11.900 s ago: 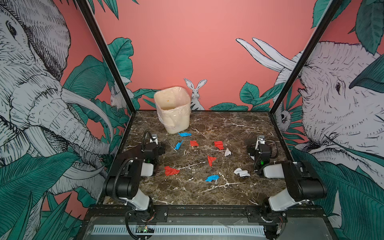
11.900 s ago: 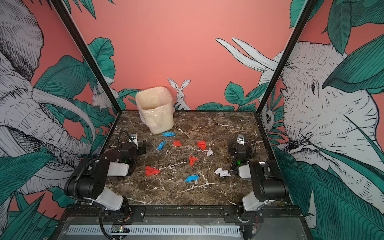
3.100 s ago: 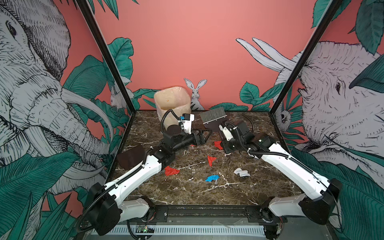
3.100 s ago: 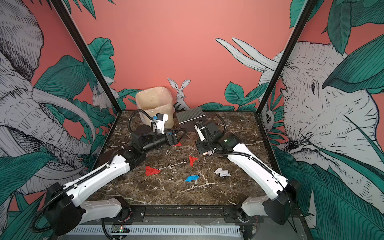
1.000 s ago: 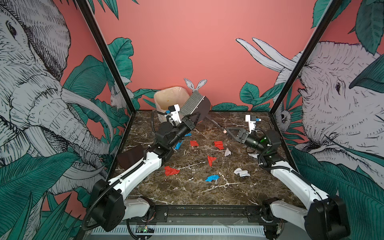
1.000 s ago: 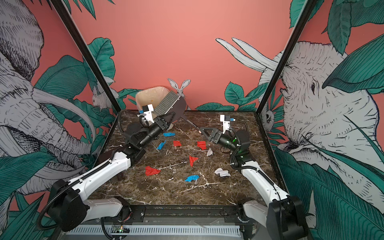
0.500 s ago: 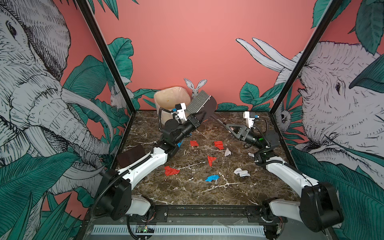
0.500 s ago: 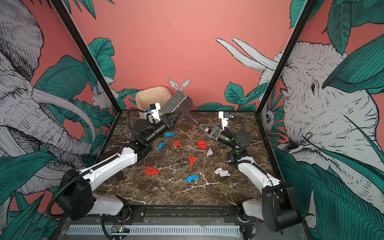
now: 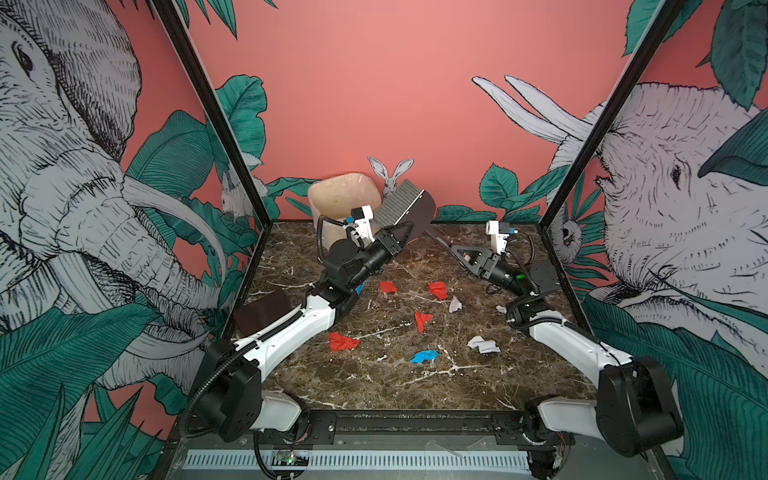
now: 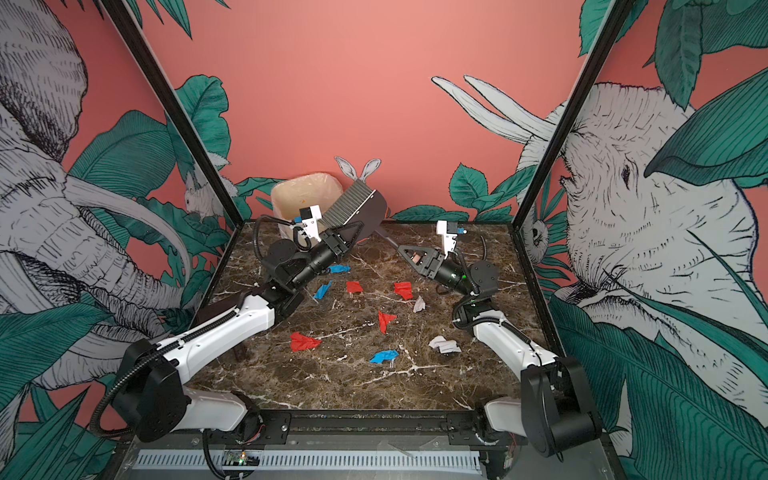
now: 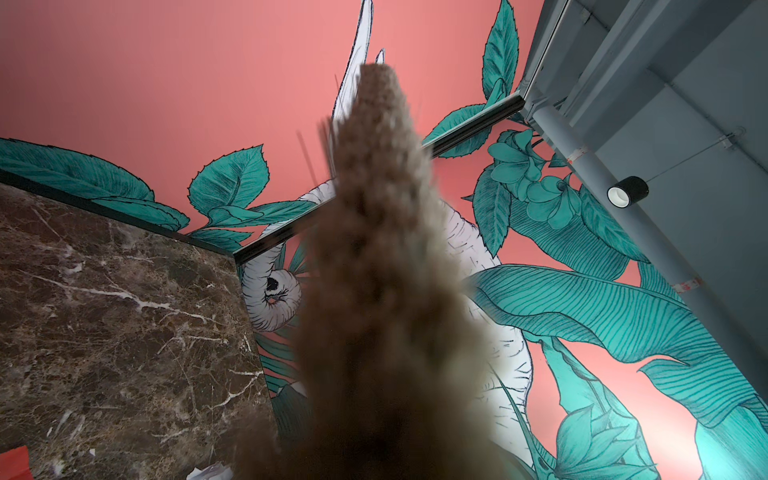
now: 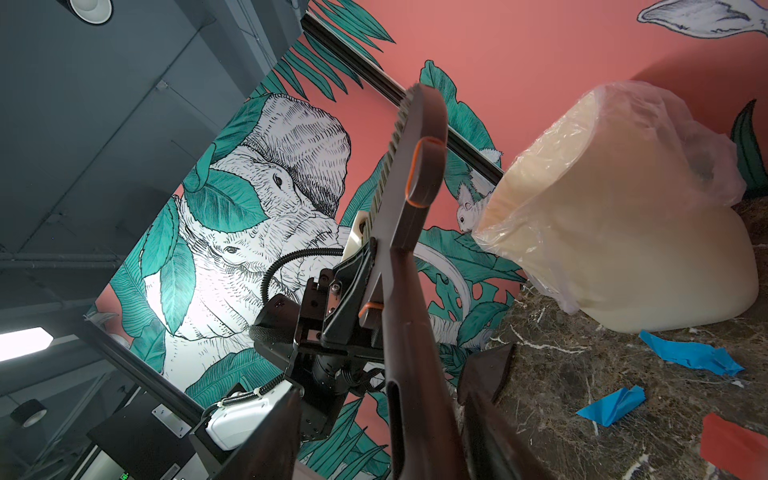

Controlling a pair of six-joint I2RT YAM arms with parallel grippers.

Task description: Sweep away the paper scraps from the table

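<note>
Bin (image 9: 328, 189) contents unclear; left claw (image 9: 402, 233) tight on brush (image 9: 397, 205), right claw (image 9: 456, 252) loose astride handle (image 9: 438, 240).

I counted four red scraps (image 10: 354, 286), three blue scraps (image 10: 384, 356), three white scraps (image 9: 482, 345), one bin (image 10: 291, 195), one brush (image 10: 349, 204).

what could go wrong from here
The right gripper has jaws not yet tight around the handle of the brush; if the left gripper lets go early, the brush may drop onto the paper scraps.
The brush head hangs close to the bin; a swing might knock it.
</note>
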